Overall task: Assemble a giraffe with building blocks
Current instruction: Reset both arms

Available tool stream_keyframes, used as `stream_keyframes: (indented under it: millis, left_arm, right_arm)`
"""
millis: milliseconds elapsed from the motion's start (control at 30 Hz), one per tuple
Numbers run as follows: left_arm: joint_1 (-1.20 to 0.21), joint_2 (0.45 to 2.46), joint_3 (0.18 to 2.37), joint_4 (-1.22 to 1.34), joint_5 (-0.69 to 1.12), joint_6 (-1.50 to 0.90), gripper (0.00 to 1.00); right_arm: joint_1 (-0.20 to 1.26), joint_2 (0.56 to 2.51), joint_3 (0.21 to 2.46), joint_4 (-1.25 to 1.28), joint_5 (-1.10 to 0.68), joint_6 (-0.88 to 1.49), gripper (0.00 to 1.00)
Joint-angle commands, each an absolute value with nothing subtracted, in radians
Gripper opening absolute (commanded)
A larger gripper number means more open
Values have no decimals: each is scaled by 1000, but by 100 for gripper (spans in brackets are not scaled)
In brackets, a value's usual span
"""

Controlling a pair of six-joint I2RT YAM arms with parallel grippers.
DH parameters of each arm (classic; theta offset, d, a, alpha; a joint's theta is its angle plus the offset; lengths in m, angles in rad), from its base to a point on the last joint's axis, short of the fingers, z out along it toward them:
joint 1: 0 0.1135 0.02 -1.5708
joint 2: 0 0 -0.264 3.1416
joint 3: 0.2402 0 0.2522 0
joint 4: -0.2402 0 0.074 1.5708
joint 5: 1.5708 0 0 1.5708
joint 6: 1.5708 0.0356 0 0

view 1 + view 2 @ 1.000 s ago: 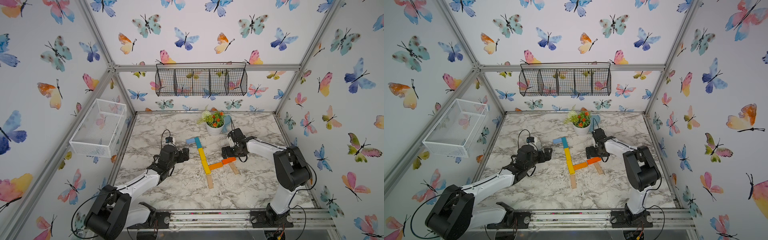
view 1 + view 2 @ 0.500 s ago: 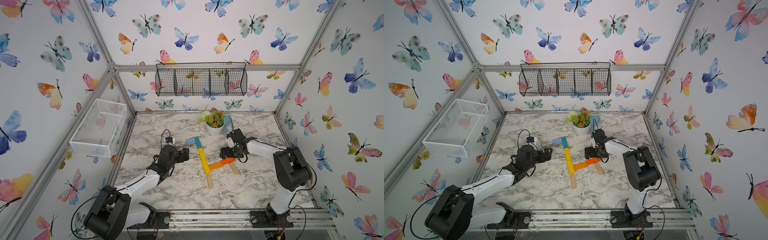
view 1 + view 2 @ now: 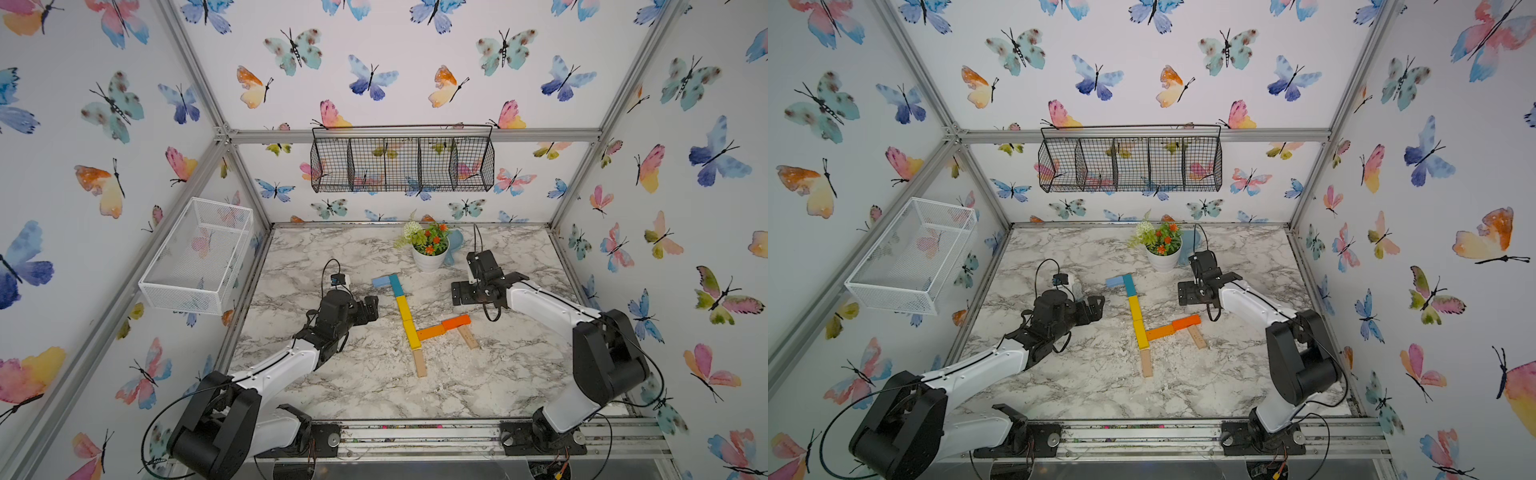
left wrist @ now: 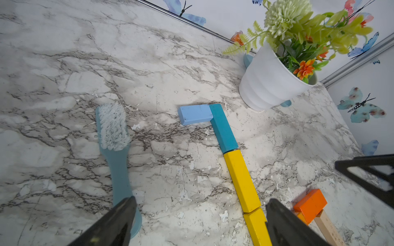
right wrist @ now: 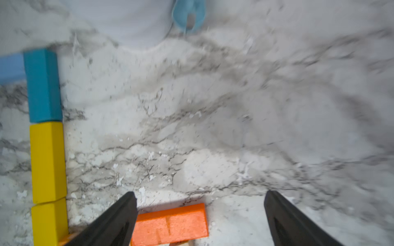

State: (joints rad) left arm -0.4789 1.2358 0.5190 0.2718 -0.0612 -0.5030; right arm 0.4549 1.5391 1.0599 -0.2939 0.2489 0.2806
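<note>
The giraffe (image 3: 409,322) lies flat on the marble table in both top views. Its building blocks are a light-blue head (image 3: 380,281), a teal bar (image 3: 395,285) and two yellow bars (image 3: 404,307) as neck, two orange bars (image 3: 444,326) as body, and two plain-wood legs (image 3: 419,362). My left gripper (image 3: 370,309) hovers left of the neck, open and empty (image 4: 200,221). To the right of the figure, above the orange end bar (image 5: 170,223), my right gripper (image 3: 461,293) stands open with nothing in it (image 5: 200,213).
A pale-teal brush (image 4: 115,136) lies left of the head, by my left fingers. A white flower pot (image 3: 430,255) stands behind the figure with a teal object (image 3: 455,245) behind it. A black wire basket (image 3: 401,164) and a white one (image 3: 199,253) hang on the walls.
The right gripper has drifted slightly toward the back of the table. The left arm and the blocks have not moved.
</note>
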Motion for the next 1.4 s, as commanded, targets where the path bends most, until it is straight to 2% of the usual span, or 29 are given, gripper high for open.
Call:
stream_keyframes:
  millis: [0,100,167,300,367,467,533,633,667,700,767,867,933,1000,1033,1100,1133,1233,1367]
  left_arm:
    - [-483,1249,538,267,-32,-499,98]
    - [-486,1261,550,251,-45,-499,98]
    - [-487,1257,556,238,-59,-499,98]
    - [-487,1228,544,241,-76,-503,98]
    - [-487,1216,536,251,-92,-504,98]
    - [-502,1209,514,279,-132,-517,98]
    - [-528,1211,511,292,-160,-507,98]
    - [-592,1218,523,297,-243,-458,98]
    - [-615,1218,526,299,-279,-440,98]
    - [-629,1219,527,301,-315,-426,98]
    - [-646,1218,521,301,-383,-415,98]
    - [-648,1200,516,296,-467,-408,98]
    - [-647,1182,519,313,-539,-358,98]
    - [-644,1182,545,330,-650,-265,98]
    - [-643,1194,568,319,-765,-246,98]
    - [-632,1230,604,299,-1041,-294,98]
    - [-601,1244,606,324,-1052,-263,98]
    - [-442,1280,561,445,-831,-160,98]
    - [-328,1288,452,615,-834,-123,98]
  right_arm:
    - [451,1365,900,92,654,139,99]
    - [432,1316,592,662,746,-114,100]
    - [407,1340,474,869,733,-157,100]
    - [394,1406,439,774,759,-43,100]
    - [383,1442,376,888,747,0,100]
    - [319,1492,310,1055,636,-17,100]
    - [281,1492,318,1024,573,-3,99]
    - [140,1576,272,1218,315,26,100]
    - [119,1546,289,1102,276,61,100]
    - [111,1545,266,1123,268,71,100]
    - [109,1618,192,1398,265,32,98]
    - [109,1562,260,1155,240,49,98]
    - [110,1607,223,1321,235,24,98]
    - [109,1587,242,1233,238,28,98]
    - [110,1568,254,1175,239,36,98]
    - [109,1580,247,1220,239,29,98]
    - [109,1591,238,1257,235,27,98]
    - [110,1589,238,1249,234,27,98]
    - [109,1572,248,1197,237,34,98]
